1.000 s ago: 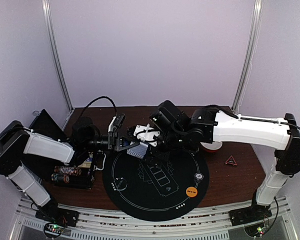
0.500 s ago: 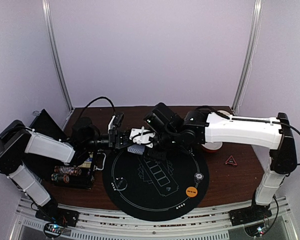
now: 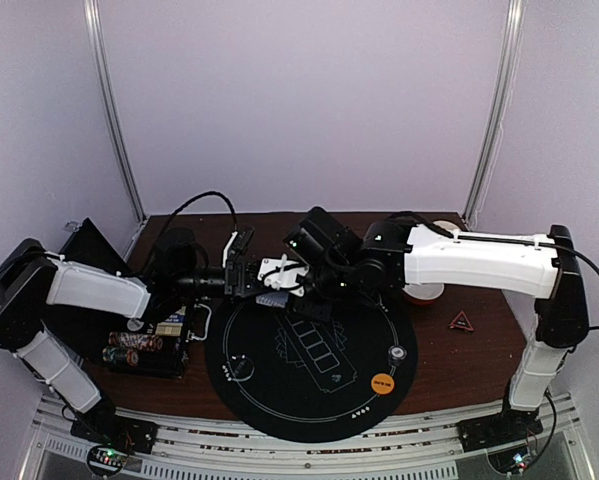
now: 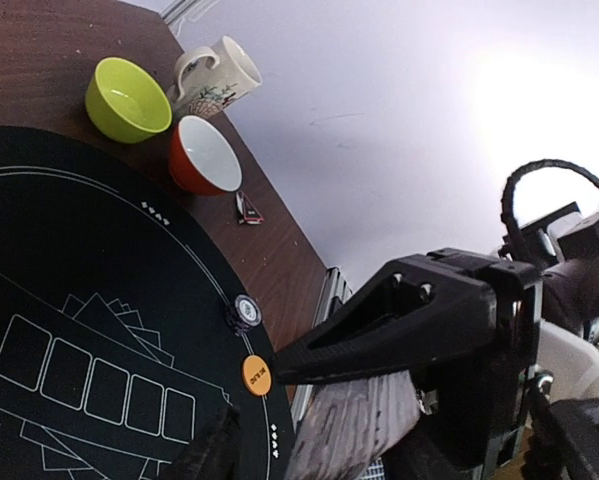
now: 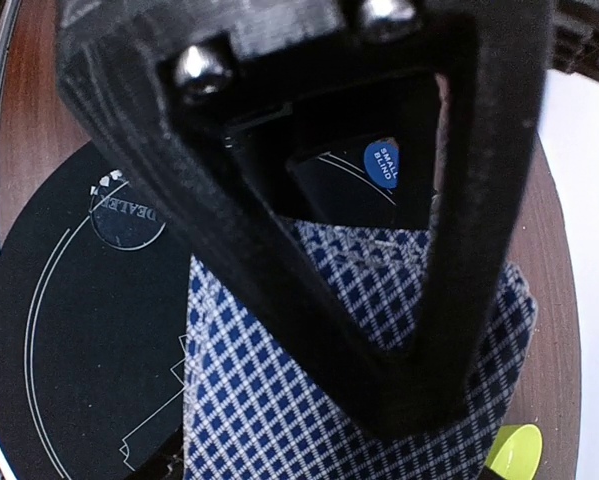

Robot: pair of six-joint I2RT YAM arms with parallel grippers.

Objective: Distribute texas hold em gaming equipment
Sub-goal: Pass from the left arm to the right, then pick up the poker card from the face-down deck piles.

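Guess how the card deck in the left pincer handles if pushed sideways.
Card deck: many thin layered edges show in the left pincer, so it likely shears and fans rather than moving as a block. Its patterned backs look smooth, so top cards probably slide off easily.

This looks like a robotics lab cell: plain lilac walls (image 3: pixel 299 100) with metal poles (image 3: pixel 114 110) enclose a brown tabletop (image 3: pixel 469 355), and the left arm (image 3: pixel 89 290) and right arm (image 3: pixel 479 260) stand bolted on an aluminium rail (image 3: pixel 279 450).

Right gripper's black finger (image 5: pixel 309 320) lies across diamond-backed cards (image 5: pixel 269 400); blue disc (image 5: pixel 381 163), clear dealer disc (image 5: pixel 127 215) on black mat (image 5: pixel 49 330).
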